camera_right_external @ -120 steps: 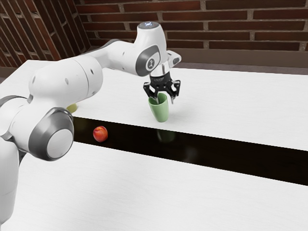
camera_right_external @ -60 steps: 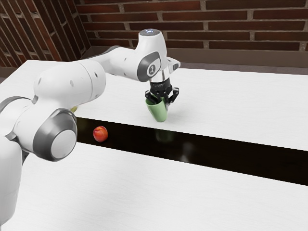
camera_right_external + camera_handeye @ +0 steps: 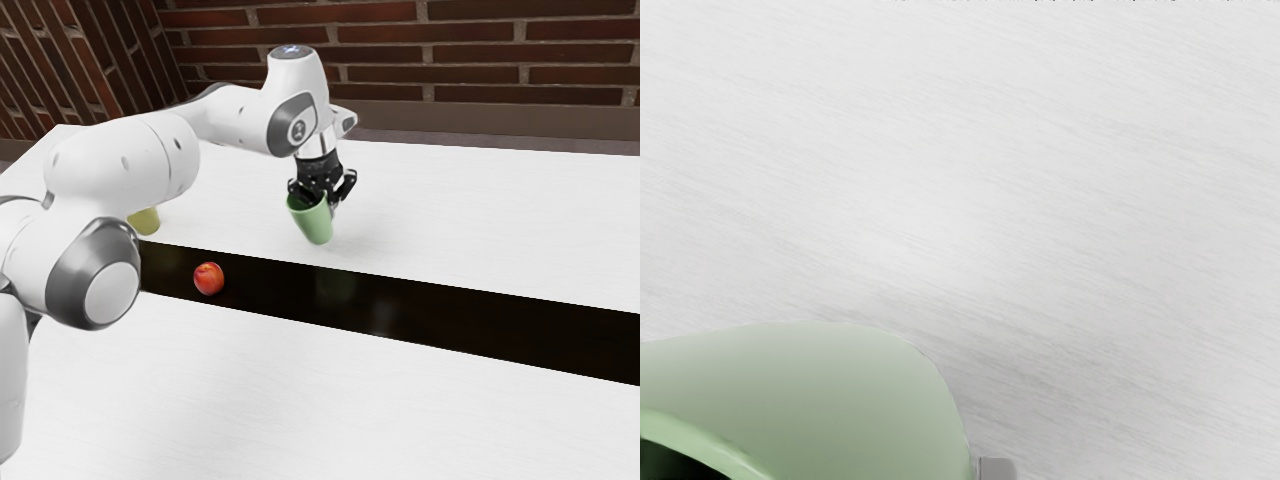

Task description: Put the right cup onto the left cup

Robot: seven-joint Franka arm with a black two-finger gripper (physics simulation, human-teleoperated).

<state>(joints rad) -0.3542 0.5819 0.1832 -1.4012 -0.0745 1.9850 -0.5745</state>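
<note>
Black two-finger gripper [image 3: 324,205] closed on the wall of the tapered green cup [image 3: 318,224], tilted beneath it. Yellow-green cup [image 3: 146,222], partly hidden: well apart from gripper, toward the exterior view's left. Round red-orange fruit [image 3: 209,279]: also apart from gripper, on black strip [image 3: 440,318].

The green cup [image 3: 315,222] is smooth and round, wide at its mouth and thinner at its bottom. It is held near its rim. In the exterior view it tips, with its mouth toward 11 o'clock and its bottom toward 5 o'clock. The yellow-green cup [image 3: 146,221] is at 9 o'clock from it, well apart, with its top part hidden.
</note>
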